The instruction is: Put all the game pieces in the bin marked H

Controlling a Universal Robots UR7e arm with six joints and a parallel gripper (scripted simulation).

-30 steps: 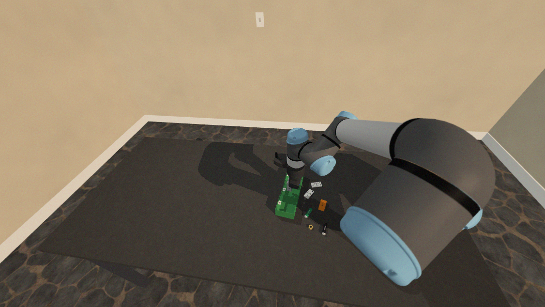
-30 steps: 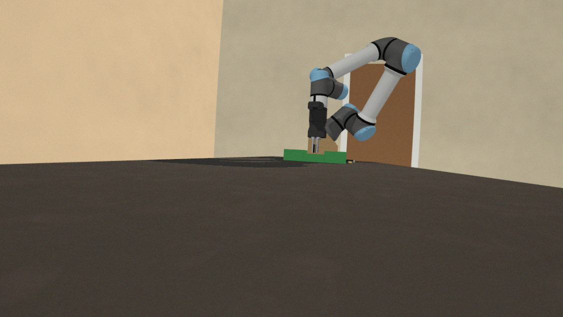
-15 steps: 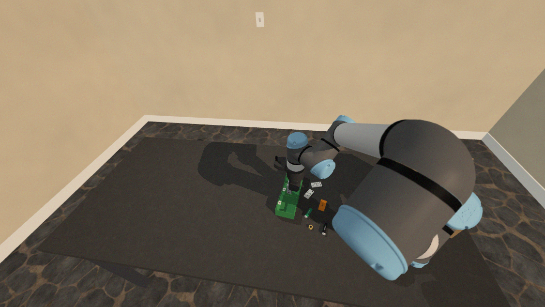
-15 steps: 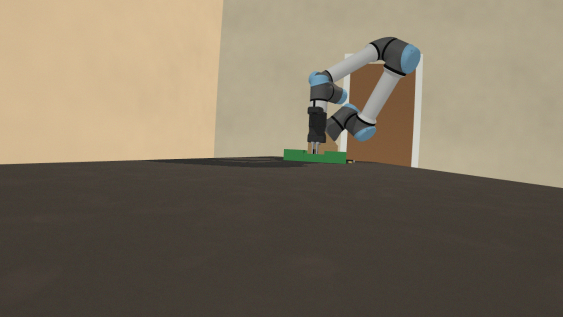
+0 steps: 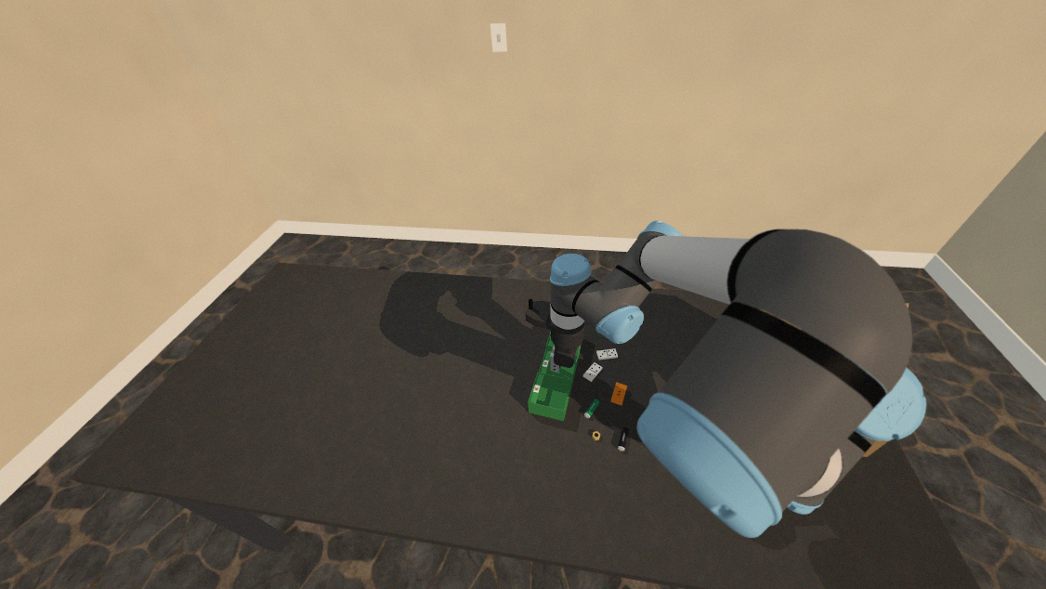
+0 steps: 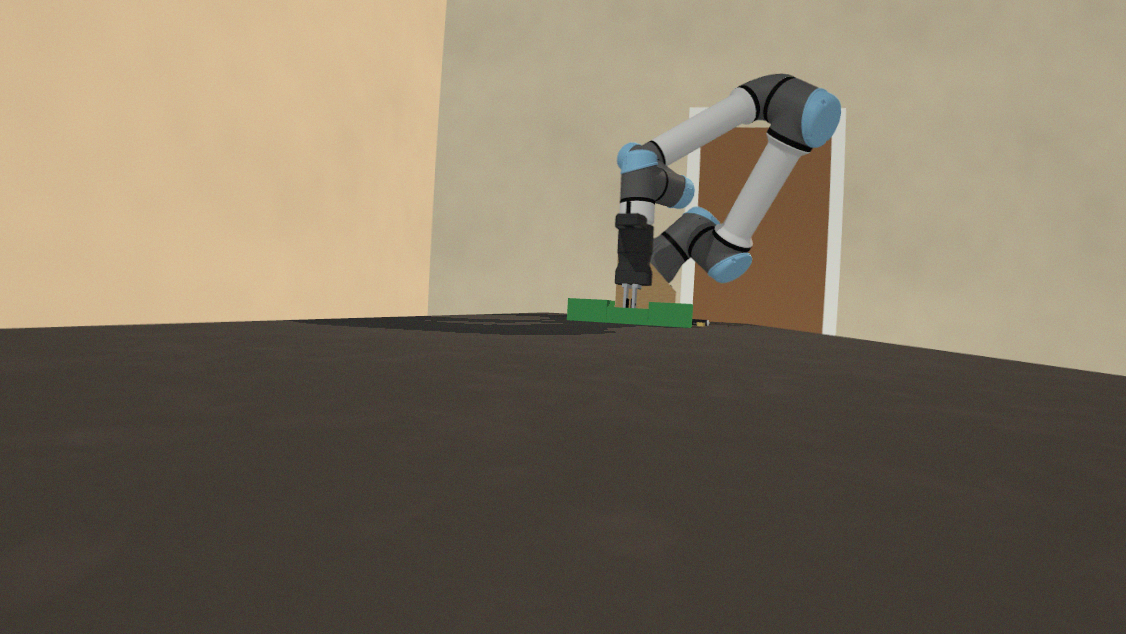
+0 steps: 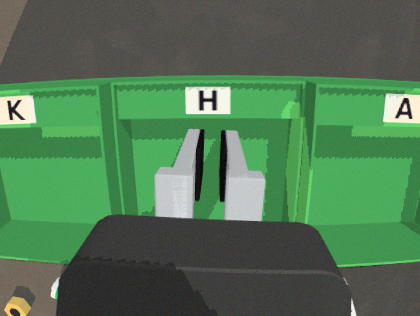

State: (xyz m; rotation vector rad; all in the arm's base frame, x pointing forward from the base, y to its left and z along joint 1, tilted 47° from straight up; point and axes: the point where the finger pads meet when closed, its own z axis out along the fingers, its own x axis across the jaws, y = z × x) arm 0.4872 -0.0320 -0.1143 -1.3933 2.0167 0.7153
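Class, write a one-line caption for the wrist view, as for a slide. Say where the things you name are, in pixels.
Two gripper fingers reach into the green bin marked H (image 7: 210, 80), between bins K (image 7: 50, 86) and A (image 7: 365, 86).

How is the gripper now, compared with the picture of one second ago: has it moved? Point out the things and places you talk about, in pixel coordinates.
Yes, in the exterior view the gripper (image 5: 555, 371) (image 6: 630, 305) (image 7: 211, 151) moved down, its fingertips now lower behind the green bins' (image 5: 547, 411) (image 6: 590, 310) (image 7: 260, 104) front wall.
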